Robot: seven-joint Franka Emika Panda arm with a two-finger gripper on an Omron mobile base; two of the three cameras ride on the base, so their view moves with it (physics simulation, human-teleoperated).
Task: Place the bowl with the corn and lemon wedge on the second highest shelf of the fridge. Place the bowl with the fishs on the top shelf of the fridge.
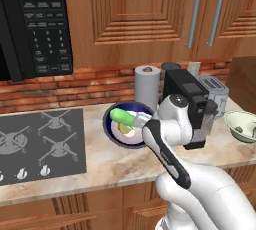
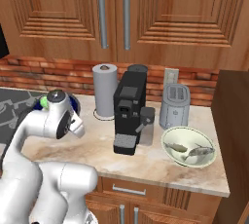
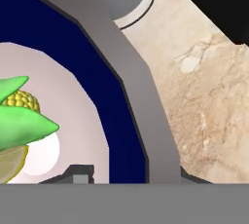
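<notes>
Left base view first: the dark-blue bowl [image 1: 120, 124] sits on the marble counter [image 1: 110, 159], between the stovetop [image 1: 42, 141] and the black coffee machine [image 1: 192, 104], just in front of the paper towel roll [image 1: 147, 86]. The corn [image 1: 121, 117] lies across the top of it, green husk poking out, with a bit of yellow lemon wedge [image 1: 126, 130] under it. The robot's white arm bends right over the bowl's right edge, so the fingers are hidden here. Off to the right the pale green bowl [image 1: 242, 126] sits on the counter, well apart from the blue one, next to the toaster [image 1: 214, 91].

Right base view: the arm's elbow covers most of the blue bowl; just a sliver of blue rim and green shows behind it. The pale bowl is clear here, with two grey fishs [image 2: 189, 150] lying inside it, just in front of the toaster.

Hand view: super close on the blue bowl's rim. The gripper [image 3: 131, 175] straddles the wall, one tip inside over the cream interior, the other outside over the counter. Looks still open around the bowl's rim, though the tips are barely visible. Corn and lemon wedge sit at the left.
</notes>
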